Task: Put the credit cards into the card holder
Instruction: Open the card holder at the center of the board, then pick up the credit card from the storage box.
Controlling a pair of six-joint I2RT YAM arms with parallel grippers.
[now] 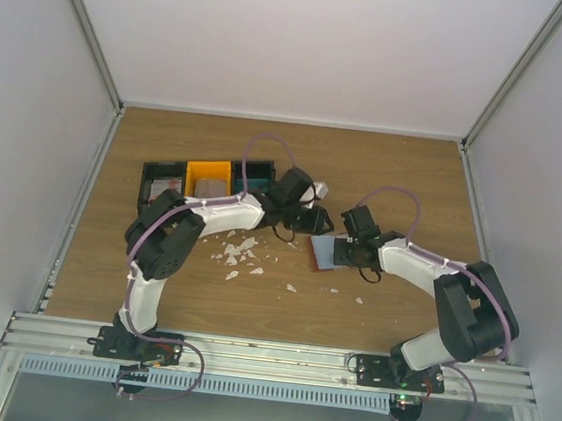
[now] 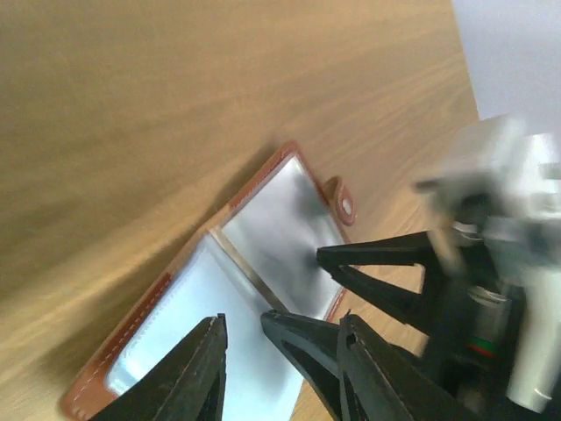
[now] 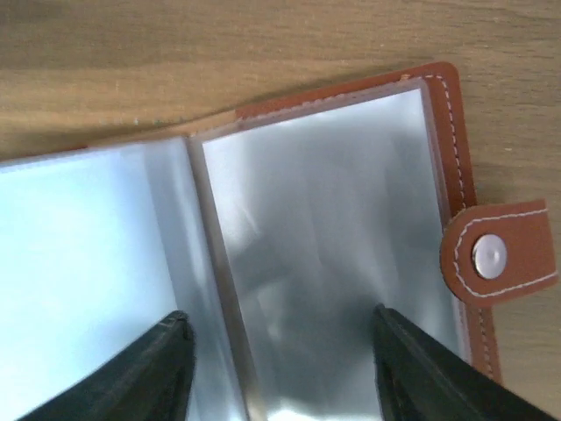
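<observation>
Holder (image 1: 327, 253): lies open and flat on the table (image 1: 415, 174), between the two arms. Brown cover down, clear pockets up, snap tab (image 3: 495, 254) out to one side.
Right gripper (image 3: 279, 317): jaws wide, straddling the pocket next to the tab, with nothing between them but pocket film.
Left gripper (image 2: 241, 317): jaws part-way apart, held up over the other pocket near the fold. No card shows in the gap.
Cards: none in either gripper. Flat pale shapes in the bins (image 1: 210, 166), far left and well apart from the holder, are likely candidates — too small to confirm.
Step in hand: judged to be work at the pockets between cards. Either a pocket mouth is being readied or a card is already seated.
Next move: one arm should pin the holder open and flat. The other should fetch a card, grip it by a short edge and feed it edge-first into a pocket mouth at a shallow angle. The film looks limp and may buckle.
Hidden: whether the tab-side pocket already holds a card — its grey sheen could be card or glare. The pocket mouths show in neither wrist view.
Cut off: the holder's near edge lies under the fingers, and in the top view the grippers cover part of it.
Blurred: the right-hand side of the left wrist view.
Scraps (image 1: 241, 255): white debris by the left arm, not part of the task.
</observation>
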